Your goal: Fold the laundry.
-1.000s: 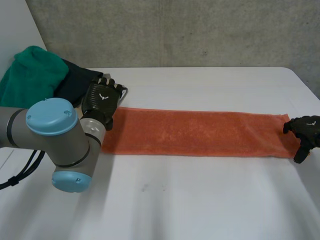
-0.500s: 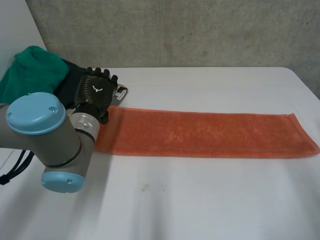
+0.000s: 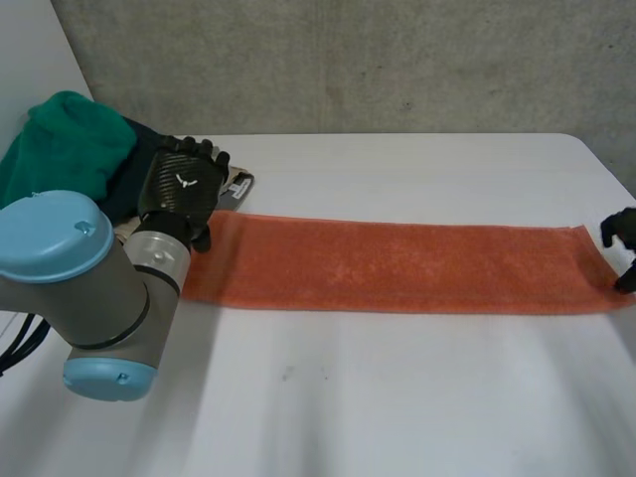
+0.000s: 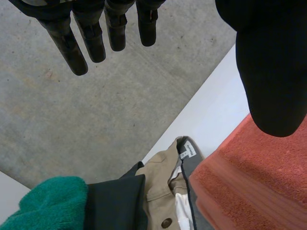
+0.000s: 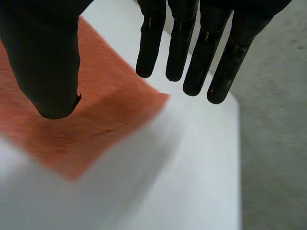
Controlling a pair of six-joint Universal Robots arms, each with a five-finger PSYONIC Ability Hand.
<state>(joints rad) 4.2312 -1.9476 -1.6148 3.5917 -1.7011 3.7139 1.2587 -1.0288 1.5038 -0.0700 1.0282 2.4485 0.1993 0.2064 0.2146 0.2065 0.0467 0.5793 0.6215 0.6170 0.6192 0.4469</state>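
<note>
1. Hovering spread and empty, the left hand (image 3: pixel 181 187) is at the 9 o'clock end of the orange towel (image 3: pixel 397 266); the right hand (image 3: pixel 623 237), likewise spread and empty, is at its 3 o'clock end.
2. The towel lies flat across the desk (image 3: pixel 397 397); other laundry (image 3: pixel 60 149) is heaped at 10 o'clock.
3. Likely step: gripping the right end. Next, the right hand must pinch its short edge to fold.

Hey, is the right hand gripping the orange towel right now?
No, the right hand hangs open over a corner of the orange towel, its fingers straight and apart from the thumb, pinching nothing.
</note>
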